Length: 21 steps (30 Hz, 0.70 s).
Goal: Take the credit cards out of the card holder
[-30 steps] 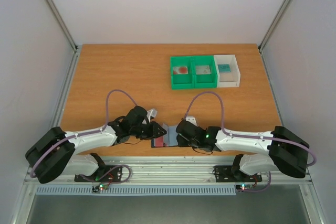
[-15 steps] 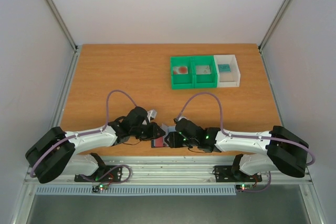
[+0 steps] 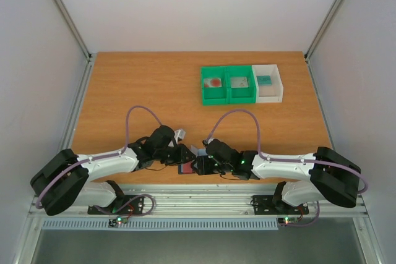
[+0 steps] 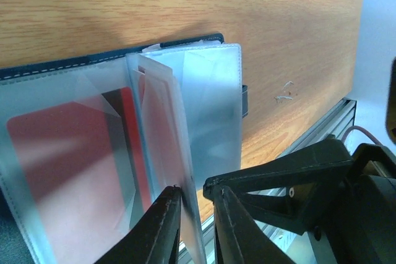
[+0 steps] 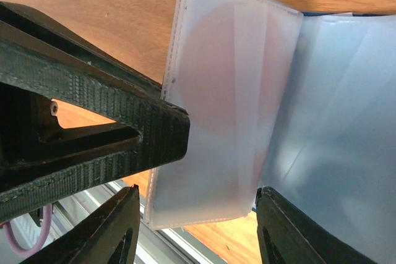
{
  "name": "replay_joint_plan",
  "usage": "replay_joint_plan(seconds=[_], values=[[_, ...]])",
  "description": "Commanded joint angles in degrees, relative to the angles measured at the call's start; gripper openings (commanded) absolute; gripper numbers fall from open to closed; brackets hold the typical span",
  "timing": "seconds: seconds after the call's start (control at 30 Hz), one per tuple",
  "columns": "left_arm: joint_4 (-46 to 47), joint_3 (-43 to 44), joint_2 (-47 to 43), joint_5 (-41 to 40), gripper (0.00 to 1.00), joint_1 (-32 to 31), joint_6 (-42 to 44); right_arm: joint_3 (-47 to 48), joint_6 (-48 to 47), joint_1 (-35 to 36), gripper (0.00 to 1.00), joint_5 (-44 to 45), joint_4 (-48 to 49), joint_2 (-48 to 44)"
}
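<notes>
We are seeing the card holder [image 3: 187, 166] lying open at about six o'clock in the overhead view, its dark navy cover facing down and its clear plastic sleeves fanning up. A red credit card [image 4: 68, 153] is sitting inside the sleeve at nine o'clock of the upright leaf.

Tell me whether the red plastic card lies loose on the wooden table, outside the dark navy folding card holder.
No, the red plastic card sits inside a frosted clear sleeve of the open dark navy card holder.

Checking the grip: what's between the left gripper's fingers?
The left gripper straddles a clear sleeve of the card holder, in the left wrist view.
</notes>
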Motion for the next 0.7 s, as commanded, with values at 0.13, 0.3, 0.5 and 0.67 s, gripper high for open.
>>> replay_joint_plan(seconds=[0.13, 0.3, 0.5, 0.67], values=[[0.7, 1.7, 0.1, -1.2, 0.21, -0.3, 0.4, 0.4, -0.1, 0.0, 0.33, 3.1, -2.6, -0.3], [0.1, 1.6, 0.0, -1.7, 0.26, -0.3, 0.4, 0.1, 0.2, 0.0, 0.31, 3.3, -2.7, -1.0], [-0.2, 1.6, 0.1, -2.2, 0.28, -0.3, 0.7, -0.1, 0.4, 0.0, 0.23, 5.2, -3.9, -2.3], [-0.2, 1.7, 0.1, -2.2, 0.28, -0.4, 0.6, 0.2, -0.1, 0.0, 0.14, 8.1, -6.1, -3.1]])
